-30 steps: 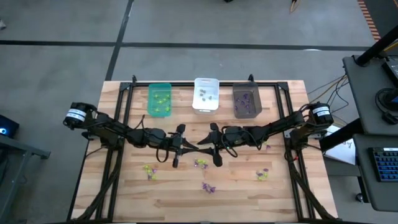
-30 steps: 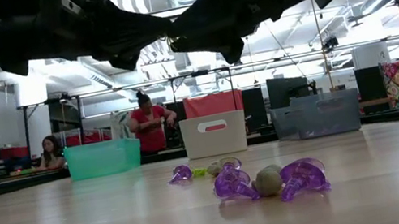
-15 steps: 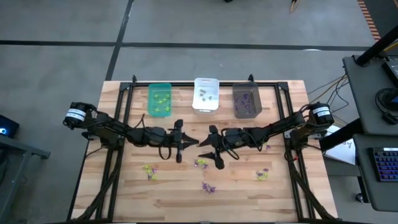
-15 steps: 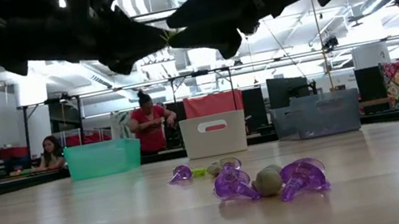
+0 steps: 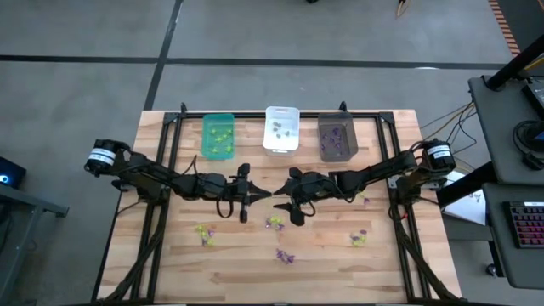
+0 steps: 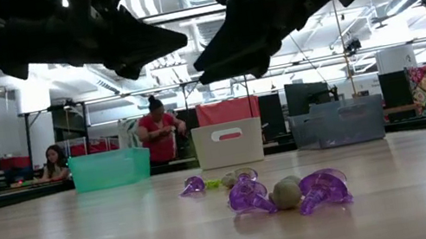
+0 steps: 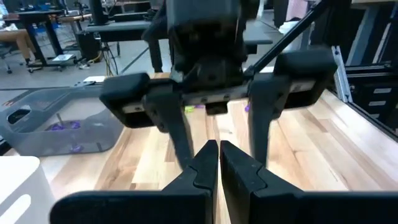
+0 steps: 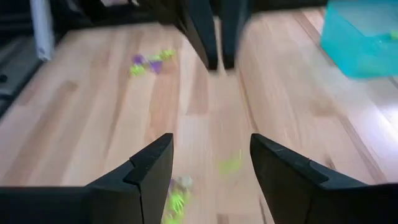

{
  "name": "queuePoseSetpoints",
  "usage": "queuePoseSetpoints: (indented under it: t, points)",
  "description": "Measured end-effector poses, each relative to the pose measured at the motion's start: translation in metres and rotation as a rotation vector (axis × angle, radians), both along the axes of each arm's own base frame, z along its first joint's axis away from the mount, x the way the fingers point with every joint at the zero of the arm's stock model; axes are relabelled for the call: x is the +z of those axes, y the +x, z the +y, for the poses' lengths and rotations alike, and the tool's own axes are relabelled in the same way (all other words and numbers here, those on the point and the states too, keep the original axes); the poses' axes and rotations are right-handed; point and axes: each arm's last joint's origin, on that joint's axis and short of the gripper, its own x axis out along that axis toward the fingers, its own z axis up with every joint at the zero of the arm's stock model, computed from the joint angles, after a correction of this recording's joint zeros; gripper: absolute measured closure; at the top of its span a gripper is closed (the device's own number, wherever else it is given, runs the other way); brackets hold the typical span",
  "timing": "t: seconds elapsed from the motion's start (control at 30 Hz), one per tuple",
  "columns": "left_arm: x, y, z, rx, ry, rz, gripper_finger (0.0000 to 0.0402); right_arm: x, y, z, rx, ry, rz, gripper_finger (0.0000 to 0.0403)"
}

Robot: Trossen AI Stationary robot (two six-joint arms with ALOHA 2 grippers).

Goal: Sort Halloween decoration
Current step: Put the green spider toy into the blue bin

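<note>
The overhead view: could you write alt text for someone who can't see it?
Two dark robot arms meet mid-table, the left gripper shut, the right gripper open above small purple and yellow-green trinkets. Green, white and grey bins line the far edge.

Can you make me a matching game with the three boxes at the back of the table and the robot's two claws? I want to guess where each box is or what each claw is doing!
Things:
1. green bin
2. white bin
3. dark grey bin
4. left claw
5. right claw

Clues:
A. middle of the row
B. shut, empty
C. holds purple trinkets
D. open, empty
E. holds yellow-green trinkets

Pairs: 1-E, 2-A, 3-C, 4-B, 5-D
</note>
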Motion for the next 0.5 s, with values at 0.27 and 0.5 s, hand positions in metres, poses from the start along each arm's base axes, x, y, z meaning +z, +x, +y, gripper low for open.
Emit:
queuePoseSetpoints:
  t: [0.27, 0.5]
  points:
    - [-0.002, -0.009, 0.004, 0.054, 0.028, 0.124, 0.0401, 0.002, 0.002, -0.002, -0.017, -0.010, 0.073, 0.0195]
    - [-0.024, -0.014, 0.003, -0.016, 0.019, 0.334, 0.0401, 0.001, 0.001, -0.002, -0.018, -0.013, 0.095, 0.0195]
